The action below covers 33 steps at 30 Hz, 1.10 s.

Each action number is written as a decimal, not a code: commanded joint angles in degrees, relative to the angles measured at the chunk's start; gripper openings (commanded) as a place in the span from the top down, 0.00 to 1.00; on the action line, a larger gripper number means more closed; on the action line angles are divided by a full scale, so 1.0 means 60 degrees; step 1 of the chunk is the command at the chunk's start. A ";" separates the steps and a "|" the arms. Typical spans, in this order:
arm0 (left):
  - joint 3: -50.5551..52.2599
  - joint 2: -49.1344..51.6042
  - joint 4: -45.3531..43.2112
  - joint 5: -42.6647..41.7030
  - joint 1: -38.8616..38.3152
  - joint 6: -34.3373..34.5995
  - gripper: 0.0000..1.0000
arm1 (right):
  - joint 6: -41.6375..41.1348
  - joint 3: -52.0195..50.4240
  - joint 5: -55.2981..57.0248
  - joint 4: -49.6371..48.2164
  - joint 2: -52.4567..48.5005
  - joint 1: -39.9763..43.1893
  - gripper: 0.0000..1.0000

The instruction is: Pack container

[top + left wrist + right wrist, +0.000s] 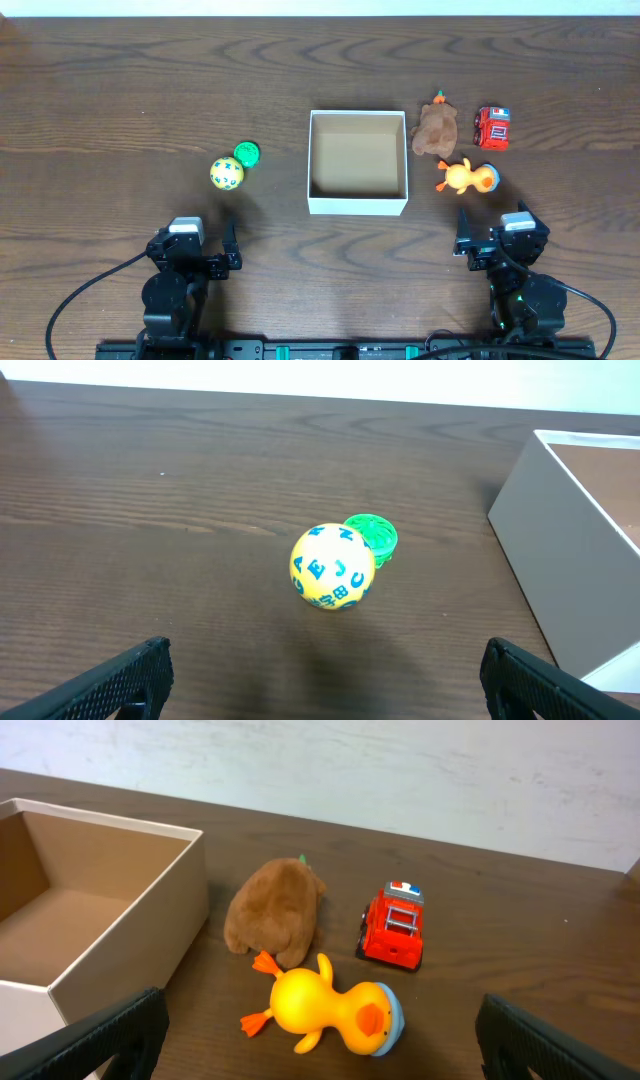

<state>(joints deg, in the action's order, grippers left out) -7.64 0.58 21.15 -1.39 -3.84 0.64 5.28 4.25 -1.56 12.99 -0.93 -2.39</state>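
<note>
The container [358, 205] was found empty at the middle of the surface [120, 90], with a yellow lettered ball [227, 173] and a green toy [246, 154] on the left arm's side and a brown plush [436, 130], a red fire truck [492, 127] and a yellow duck [462, 176] on the right arm's side. Both the left jaws and the right jaws were held spread and empty, well apart from every toy. It was judged that the ball could be sent rolling by a one-sided touch, that the plush could be pinched along with the duck just beside it, and that the light container could be shoved by a low carry. The green toy was partly hidden behind the ball in the left wrist view, so its shape could not be told. The plush's face was not shown, and the container was cut off in both wrist views.
</note>
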 commanded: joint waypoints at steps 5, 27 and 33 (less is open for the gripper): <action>0.0200 -0.0058 0.0029 -0.0102 0.0047 0.0080 0.02 | 0.0131 -0.0047 -0.0066 -0.0015 0.0091 -0.0051 0.01; 0.0200 -0.0058 -0.0131 -0.0189 0.0044 0.0117 0.02 | -0.1093 -0.0047 -0.1410 -0.1461 0.0091 -0.0051 0.01; 0.0186 -0.0018 -0.0062 -0.0699 0.0047 0.0200 0.02 | -0.3096 -0.0047 -0.2823 -0.2076 0.0091 -0.0051 0.01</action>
<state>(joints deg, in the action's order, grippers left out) -7.51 0.58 20.51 -3.46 -3.84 1.10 -5.78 3.99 -12.71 1.06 -0.82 -2.39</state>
